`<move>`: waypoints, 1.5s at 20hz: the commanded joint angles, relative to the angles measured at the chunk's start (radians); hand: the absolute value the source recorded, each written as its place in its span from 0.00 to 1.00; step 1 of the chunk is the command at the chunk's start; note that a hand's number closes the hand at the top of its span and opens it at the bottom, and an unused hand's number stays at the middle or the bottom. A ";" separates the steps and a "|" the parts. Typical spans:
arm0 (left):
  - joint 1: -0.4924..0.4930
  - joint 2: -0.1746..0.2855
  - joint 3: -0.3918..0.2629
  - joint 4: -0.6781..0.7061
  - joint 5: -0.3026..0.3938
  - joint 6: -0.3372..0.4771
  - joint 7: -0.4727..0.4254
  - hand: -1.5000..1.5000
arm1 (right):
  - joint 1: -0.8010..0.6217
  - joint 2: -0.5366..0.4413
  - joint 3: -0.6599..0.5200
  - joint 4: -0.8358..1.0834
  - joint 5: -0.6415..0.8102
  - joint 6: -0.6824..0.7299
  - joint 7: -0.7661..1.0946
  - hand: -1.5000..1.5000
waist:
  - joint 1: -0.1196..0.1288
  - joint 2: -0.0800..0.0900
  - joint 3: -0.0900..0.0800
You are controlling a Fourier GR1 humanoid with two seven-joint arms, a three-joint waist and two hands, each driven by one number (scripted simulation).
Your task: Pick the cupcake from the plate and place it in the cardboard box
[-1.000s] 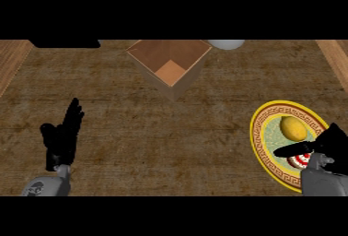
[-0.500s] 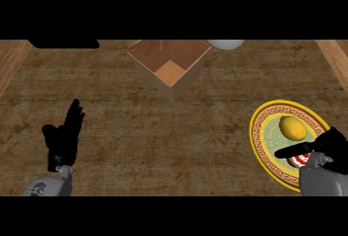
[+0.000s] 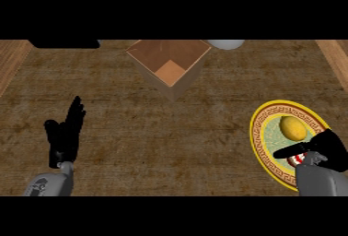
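At four o'clock the right hand (image 3: 325, 146) has edged down over the cupcake (image 3: 297, 160), which sits on the plate (image 3: 257, 138). I cannot tell whether it has clasped it. The left hand (image 3: 66, 133) rests at eight o'clock, spread straight. The cardboard box (image 3: 170, 64) stands at twelve, and the lift looks yet to come.

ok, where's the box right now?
Head view: the box sits open at the counter's far edge, about centre, up and left of the plate, with a pale round thing just to its right.
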 commanded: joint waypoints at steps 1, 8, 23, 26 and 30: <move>0.024 0.012 0.009 -0.035 0.012 -0.041 0.017 0.50 | -0.010 0.007 -0.006 0.058 0.016 -0.035 0.104 1.00 | 0.002 0.000 0.000; 0.059 -0.028 0.024 -0.021 -0.028 -0.033 -0.035 0.50 | 0.029 -0.104 0.003 0.086 0.038 -0.073 -0.079 1.00 | -0.001 0.000 0.000; -0.116 -0.068 -0.093 0.008 -0.069 -0.089 0.013 0.50 | -0.453 0.007 0.869 0.266 -0.122 -0.096 0.050 1.00 | 0.253 0.032 -0.001; -0.113 -0.072 -0.101 0.021 -0.074 -0.094 0.002 0.50 | -0.567 0.007 0.912 0.287 -0.156 -0.109 0.091 1.00 | 0.255 0.028 -0.003; -0.135 -0.083 -0.091 0.037 -0.079 -0.070 0.023 0.50 | -0.711 0.007 0.965 0.281 -0.193 -0.123 0.160 1.00 | 0.222 0.013 -0.005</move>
